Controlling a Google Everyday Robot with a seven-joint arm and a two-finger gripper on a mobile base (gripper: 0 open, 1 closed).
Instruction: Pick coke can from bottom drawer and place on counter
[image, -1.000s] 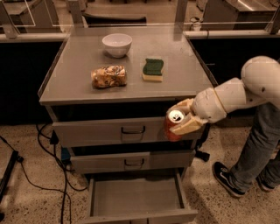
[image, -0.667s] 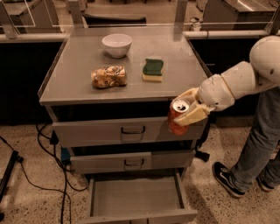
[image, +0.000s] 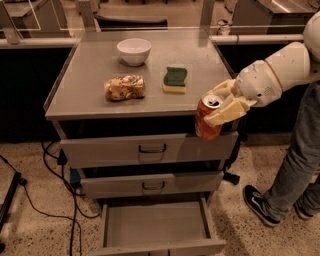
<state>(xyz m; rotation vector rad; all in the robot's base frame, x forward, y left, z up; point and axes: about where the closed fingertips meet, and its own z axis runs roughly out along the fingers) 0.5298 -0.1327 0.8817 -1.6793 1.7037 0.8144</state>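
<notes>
Camera view, looking down from the front at a grey metal drawer cabinet. A small red cylindrical coke can (image: 207, 119) with a silver top is held in the air at the cabinet's front right corner. It sits just off the front edge of the flat grey metal tabletop (image: 90, 70), and in this view it overlaps the right end of the top drawer. The can leans slightly, its top tipped toward the right. The silver lid faces up toward the camera, with the dark mouth opening visible. The red side is plain in this light, and no lettering can be made out.

The cream-coloured two-finger pincer (image: 217, 105) comes in from the right on a thick white arm (image: 275, 75). It is pinching the can, with one finger across the rim near the top and the other across the side below.

On the tabletop stand a white round bowl (image: 134, 51) at the back, a crinkled clear snack bag (image: 124, 87) nearer the front, and a green-topped yellow sponge (image: 175, 80) to its right. All three are well apart from the can.

Below, the two upper grey drawers with dark bar handles (image: 150, 149) are closed. The bottom drawer (image: 156, 247) is pulled out, showing its plain grey floor.

A person's leg in blue jeans (image: 295, 160) with a black shoe (image: 257, 202) stands at the right. Black cables (image: 47, 200) trail on the speckled floor at the left.
</notes>
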